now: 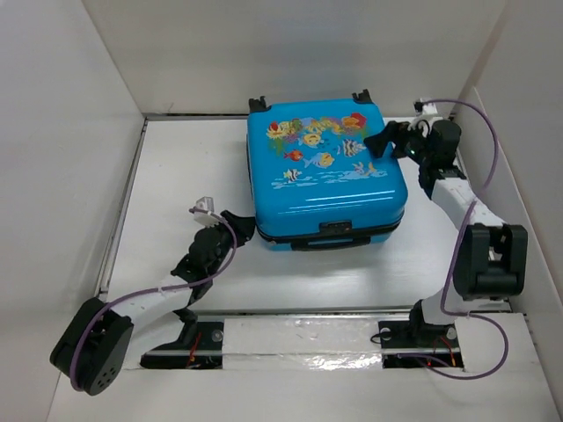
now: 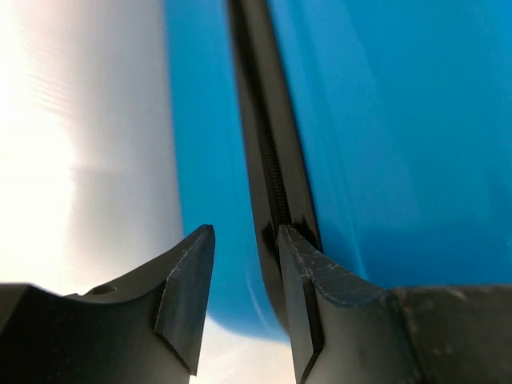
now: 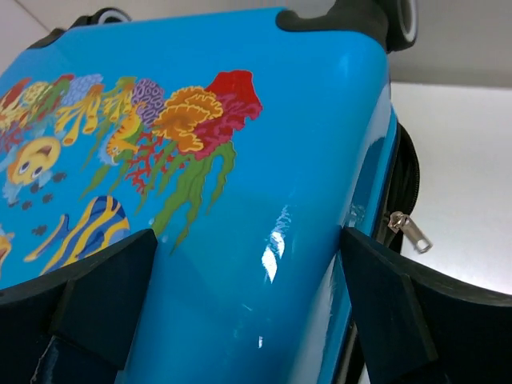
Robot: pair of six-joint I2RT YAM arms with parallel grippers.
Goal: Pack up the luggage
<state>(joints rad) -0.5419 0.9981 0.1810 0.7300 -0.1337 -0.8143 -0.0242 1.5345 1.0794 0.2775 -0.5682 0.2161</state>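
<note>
The luggage [image 1: 325,171] is a bright blue hard-shell suitcase with a fish and coral print, lying flat and closed in the middle of the table. My left gripper [image 1: 242,227] is at its front left corner. In the left wrist view [image 2: 246,232] it is open a little and holds nothing, with one fingertip against the black zipper band [image 2: 260,120]. My right gripper [image 1: 383,141] is wide open over the lid's far right edge. In the right wrist view [image 3: 248,240] one finger rests above the printed lid [image 3: 240,120] and the other beside the shell, near a metal zipper pull [image 3: 408,230].
White walls enclose the table on the left [image 1: 62,158], back and right. The suitcase's black wheels [image 1: 258,104] point to the back wall and its handle [image 1: 334,230] faces the arms. A shiny tape strip [image 1: 299,338] runs between the arm bases.
</note>
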